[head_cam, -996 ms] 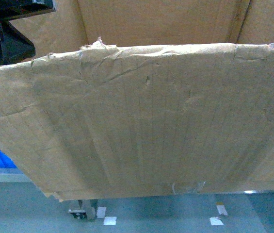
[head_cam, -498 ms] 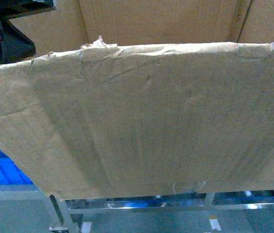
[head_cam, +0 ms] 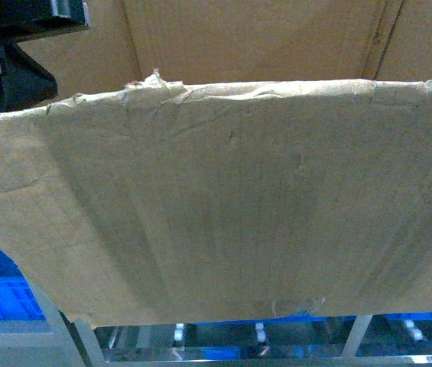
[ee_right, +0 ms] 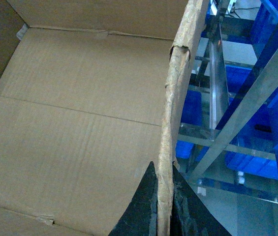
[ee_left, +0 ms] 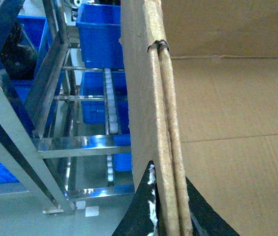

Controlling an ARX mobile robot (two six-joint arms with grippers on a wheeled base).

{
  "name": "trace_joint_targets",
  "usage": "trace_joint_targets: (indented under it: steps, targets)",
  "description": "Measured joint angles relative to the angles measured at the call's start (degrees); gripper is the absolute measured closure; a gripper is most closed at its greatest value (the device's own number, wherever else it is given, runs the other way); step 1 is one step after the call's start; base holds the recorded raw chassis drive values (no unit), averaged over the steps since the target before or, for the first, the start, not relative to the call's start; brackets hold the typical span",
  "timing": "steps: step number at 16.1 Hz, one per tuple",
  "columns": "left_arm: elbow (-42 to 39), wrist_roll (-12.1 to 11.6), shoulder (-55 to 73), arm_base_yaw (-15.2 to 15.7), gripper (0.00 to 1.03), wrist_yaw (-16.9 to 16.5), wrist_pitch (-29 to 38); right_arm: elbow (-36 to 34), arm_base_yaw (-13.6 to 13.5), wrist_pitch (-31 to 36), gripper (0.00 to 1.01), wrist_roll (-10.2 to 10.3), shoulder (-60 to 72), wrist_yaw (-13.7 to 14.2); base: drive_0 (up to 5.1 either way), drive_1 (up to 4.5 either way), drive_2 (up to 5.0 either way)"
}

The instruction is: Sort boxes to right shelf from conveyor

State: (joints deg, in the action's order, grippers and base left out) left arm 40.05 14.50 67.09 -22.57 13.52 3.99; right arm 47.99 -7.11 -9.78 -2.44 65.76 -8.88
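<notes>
**Carton lifted, not yet shelved**

Both grippers, left [ee_left: 166,223] and right [ee_right: 162,216], are clamped on opposite walls of the carton [head_cam: 231,206], held aloft before the roller shelf [ee_left: 75,142]. Placement apparently remains; the conveyor is unseen.

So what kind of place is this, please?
Probably a warehouse or a sorting area. Steel racks carry tracks of small white rollers, blue plastic crates are stored on them, and both arms hold a large worn cardboard carton.
</notes>
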Motion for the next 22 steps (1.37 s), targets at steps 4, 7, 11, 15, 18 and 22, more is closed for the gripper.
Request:
trace_joint_targets:
  steps: [4,7,11,15,18,22]
  targets:
    - [0.00,0.00,0.00,0.00,1.00,0.00,-0.02,0.00,0.00,0.00,0.99,0.00,0.00,0.00,0.0,0.00,0.0]
    - [0.00,0.02,0.00,0.00,1.00,0.00,0.00,0.00,0.00,0.00,0.99,0.00,0.00,0.00,0.0,0.00,0.0]
    - [0.00,0.00,0.00,0.00,1.00,0.00,0.00,0.00,0.00,0.00,0.99,0.00,0.00,0.00,0.0,0.00,0.0]
    - [0.00,0.00,0.00,0.00,1.00,0.00,0.00,0.00,0.00,0.00,0.99,0.00,0.00,0.00,-0.9,-0.08,1.0]
    - [0.00,0.00,0.00,0.00,1.00,0.00,0.13,0.00,0.00,0.20,0.99,0.00,0.00,0.00,-3.7,-0.29,4.1]
    - [0.00,0.00,0.28,0.00,1.00,0.00,0.63,0.00,0.04,0.35,0.99,0.00,0.13,0.07,-4.2,-0.03,4.4]
